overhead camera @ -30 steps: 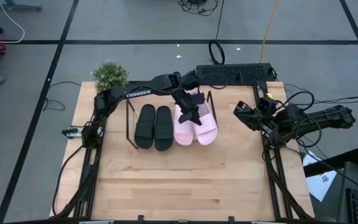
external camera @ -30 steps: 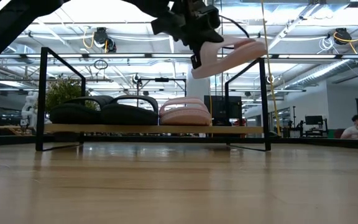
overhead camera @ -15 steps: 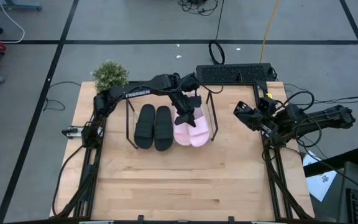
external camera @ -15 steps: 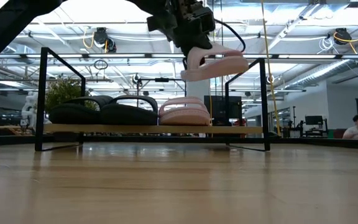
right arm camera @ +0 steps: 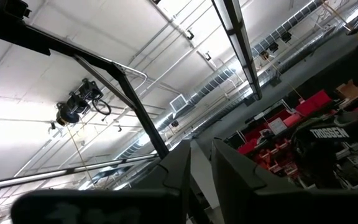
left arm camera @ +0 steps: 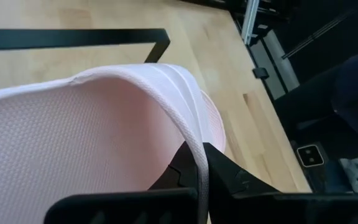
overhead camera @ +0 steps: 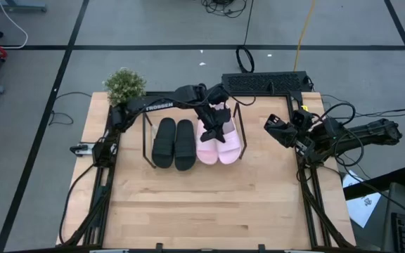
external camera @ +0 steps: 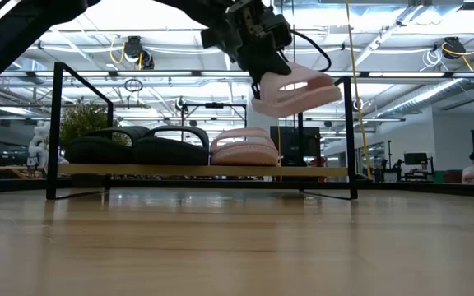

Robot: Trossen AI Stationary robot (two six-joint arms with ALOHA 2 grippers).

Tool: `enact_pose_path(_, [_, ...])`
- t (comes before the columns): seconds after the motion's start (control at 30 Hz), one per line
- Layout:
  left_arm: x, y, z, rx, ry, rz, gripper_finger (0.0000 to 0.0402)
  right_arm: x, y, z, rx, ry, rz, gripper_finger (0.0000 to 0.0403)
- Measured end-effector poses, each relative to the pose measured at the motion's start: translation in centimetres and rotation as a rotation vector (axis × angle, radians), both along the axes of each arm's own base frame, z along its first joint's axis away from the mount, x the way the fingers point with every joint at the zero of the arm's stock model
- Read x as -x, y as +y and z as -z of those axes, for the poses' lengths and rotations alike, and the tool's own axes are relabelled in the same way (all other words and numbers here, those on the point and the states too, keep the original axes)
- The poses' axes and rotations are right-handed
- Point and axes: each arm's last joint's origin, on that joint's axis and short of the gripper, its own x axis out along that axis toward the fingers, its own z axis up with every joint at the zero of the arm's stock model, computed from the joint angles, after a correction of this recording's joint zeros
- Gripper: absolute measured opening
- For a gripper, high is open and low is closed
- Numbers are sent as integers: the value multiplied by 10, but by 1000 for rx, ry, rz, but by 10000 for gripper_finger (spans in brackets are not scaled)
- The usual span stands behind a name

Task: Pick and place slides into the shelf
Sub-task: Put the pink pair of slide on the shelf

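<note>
My left gripper (overhead camera: 215, 128) reaches over the shelf (overhead camera: 146, 144) and is shut on a pale pink slide (external camera: 296, 94), which is in the air above the shelf's right end. The other pink slide (external camera: 242, 148) and both black slides (external camera: 97, 148) (external camera: 171, 148) rest sole-down side by side on the wooden base (external camera: 327, 171). From above, the black pair (overhead camera: 174, 143) fills the shelf's left half. My right gripper (overhead camera: 274, 129) waits by the table's right edge, slightly open, pointing up at the ceiling in its wrist view (right arm camera: 201, 163). My left gripper pinches the pink slide's wide strap at its edge (left arm camera: 197, 160) between its two fingers (left arm camera: 230, 177). The fingers come from above, slanting down. The slide is lifted clear and hangs roughly level under the gripper, above the shelf's base.
A small potted plant (overhead camera: 124, 85) stands at the table's far left corner. A black bar (overhead camera: 266, 82) lies along the far edge behind the shelf. The shelf's wire end frames (external camera: 352, 136) stand upright either side of the slides. Bare wood (overhead camera: 209, 204) lies nearer the front.
My left gripper has carried the held pink slide down toward the shelf, swinging a little left and then back right. The slide was tilted with its free end raised; it now hangs lower and nearly level. The three slides on the shelf have stayed put.
</note>
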Motion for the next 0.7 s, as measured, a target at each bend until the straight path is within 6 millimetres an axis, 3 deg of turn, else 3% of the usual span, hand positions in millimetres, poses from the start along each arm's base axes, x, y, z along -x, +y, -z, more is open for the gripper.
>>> enact_pose_path(0.7, [-14, 10, 31, 9, -1, 19, 0, 0, 0, 0, -11, 2, -1, 55])
